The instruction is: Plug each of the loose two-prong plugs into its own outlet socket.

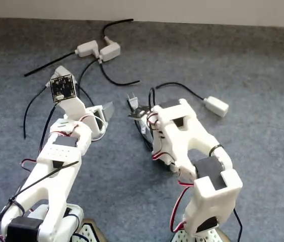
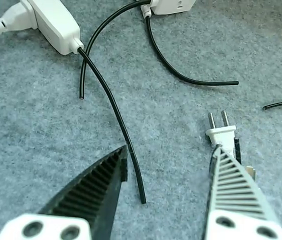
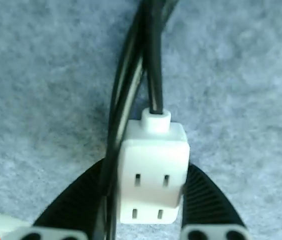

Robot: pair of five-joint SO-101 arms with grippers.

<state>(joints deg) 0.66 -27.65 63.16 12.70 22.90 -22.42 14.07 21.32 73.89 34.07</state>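
Outlet socket [image 3: 153, 172] sits between the right hand's opening fingers.

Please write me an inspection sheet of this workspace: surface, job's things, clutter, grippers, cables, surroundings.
Surface: grey carpet, flat.
Job's things: two-prong plug lying loose by the left gripper; white socket in the right gripper; two white blocks together at the far side; single white block apart.
Clutter: nothing seen.
Grippers: left gripper open over the carpet; right gripper opening around the white socket.
Cables: black cables loose, curving across the carpet.
Surroundings: pale wall behind the carpet.
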